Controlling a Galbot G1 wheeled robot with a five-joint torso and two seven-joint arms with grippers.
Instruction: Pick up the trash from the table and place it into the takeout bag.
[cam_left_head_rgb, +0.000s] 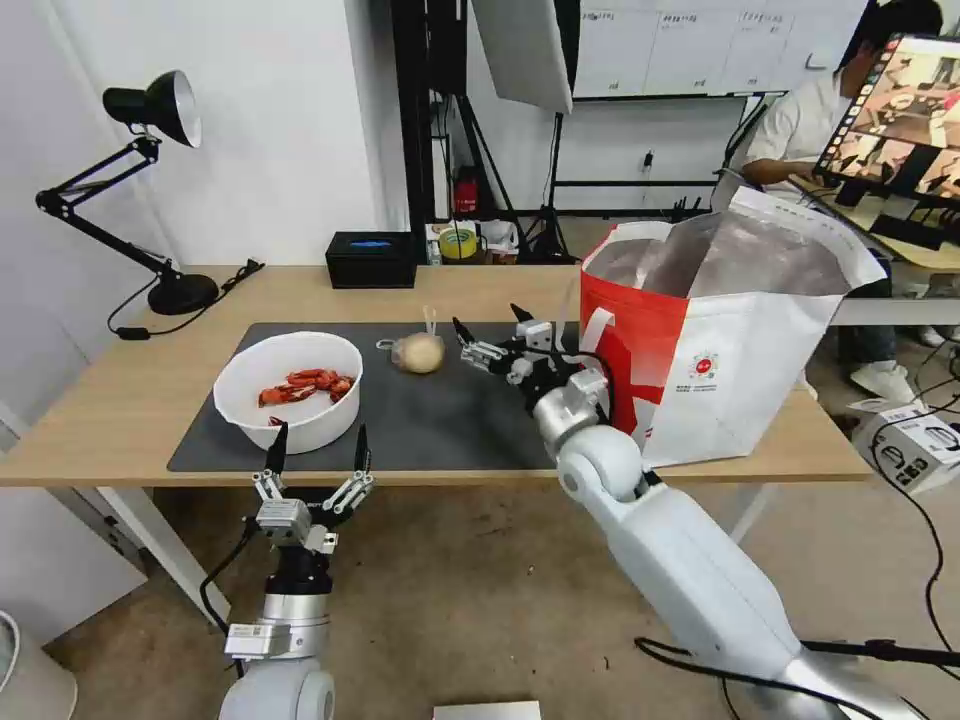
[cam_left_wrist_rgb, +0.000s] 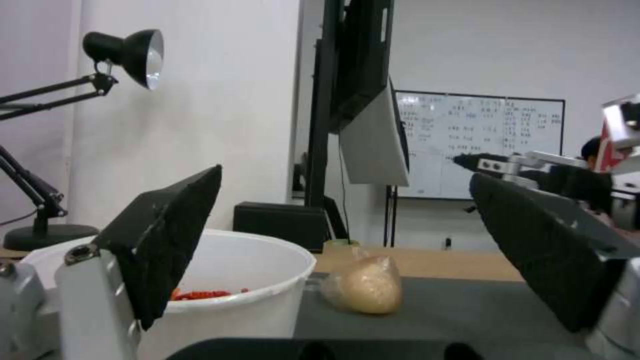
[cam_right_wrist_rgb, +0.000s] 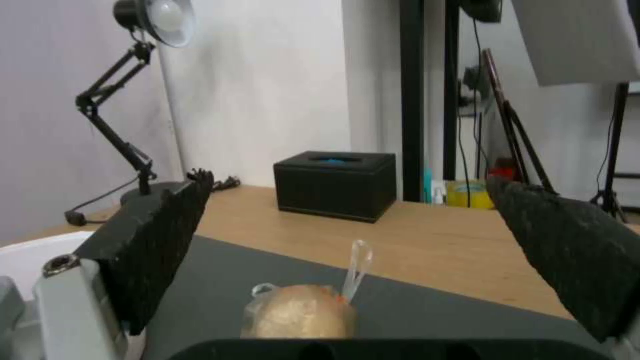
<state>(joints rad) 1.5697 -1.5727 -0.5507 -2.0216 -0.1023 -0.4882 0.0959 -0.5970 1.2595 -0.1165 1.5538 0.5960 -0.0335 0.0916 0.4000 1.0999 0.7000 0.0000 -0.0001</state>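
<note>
A white bowl (cam_left_head_rgb: 290, 390) with red crayfish shells sits at the left of the dark mat on the table (cam_left_head_rgb: 120, 420). A beige lump in a clear bag (cam_left_head_rgb: 418, 352) lies at mid-mat. The big white-and-red takeout bag (cam_left_head_rgb: 720, 350) stands open at the table's right end. My right gripper (cam_left_head_rgb: 490, 335) hovers open just right of the lump, pointing at it; the lump (cam_right_wrist_rgb: 300, 315) lies between its fingers' line of sight. My left gripper (cam_left_head_rgb: 318, 445) is open at the table's front edge, just before the bowl (cam_left_wrist_rgb: 247, 295), with the lump (cam_left_wrist_rgb: 368, 292) farther off.
A black desk lamp (cam_left_head_rgb: 150, 190) stands at the back left, its cable trailing on the wood. A small black box (cam_left_head_rgb: 371, 259) sits at the back edge, with a tape roll (cam_left_head_rgb: 459, 243) behind it. A person sits at a desk beyond the bag.
</note>
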